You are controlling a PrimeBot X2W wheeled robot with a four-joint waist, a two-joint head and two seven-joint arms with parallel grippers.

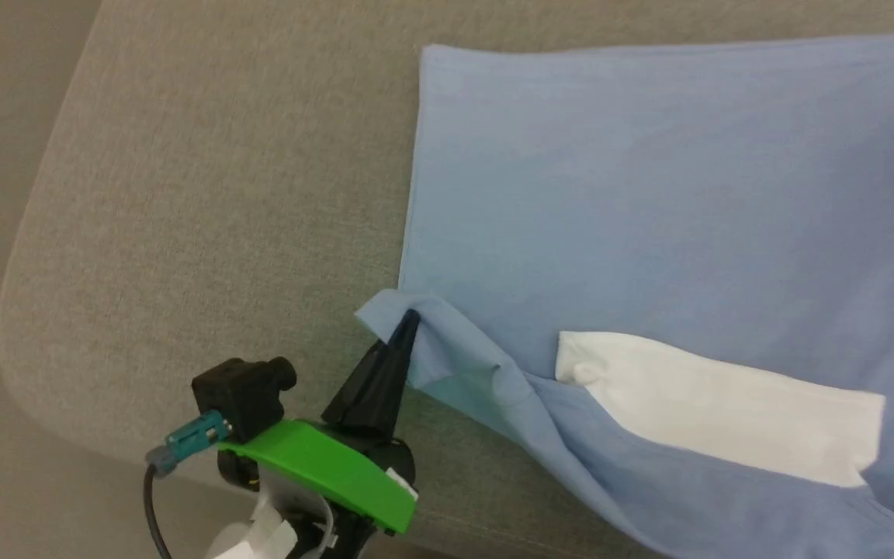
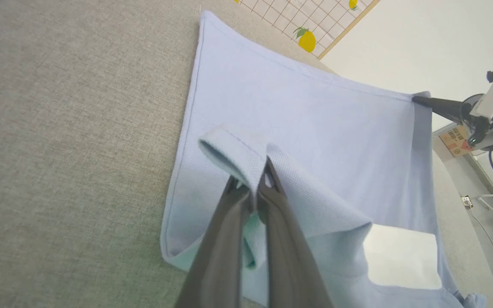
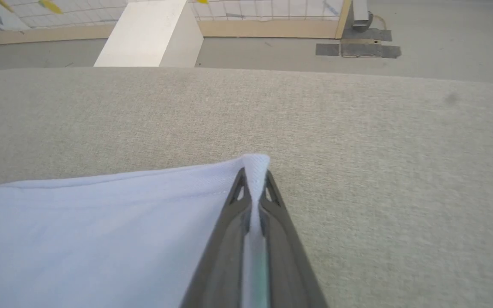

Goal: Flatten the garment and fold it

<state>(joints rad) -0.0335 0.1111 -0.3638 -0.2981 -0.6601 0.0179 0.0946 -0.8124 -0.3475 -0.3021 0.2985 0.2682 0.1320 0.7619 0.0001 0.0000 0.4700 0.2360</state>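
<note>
Garment (image 1: 649, 194) stretches rightward from left pincer (image 1: 408, 320), clamped on a raised fold, to right pincer (image 3: 253, 173), closed on the opposite corner.

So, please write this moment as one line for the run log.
left gripper: shut on garment fold | right gripper: shut on garment corner | garment: spread on grey surface

Head above, wrists low, close; shared garment (image 1: 649, 194)
</note>
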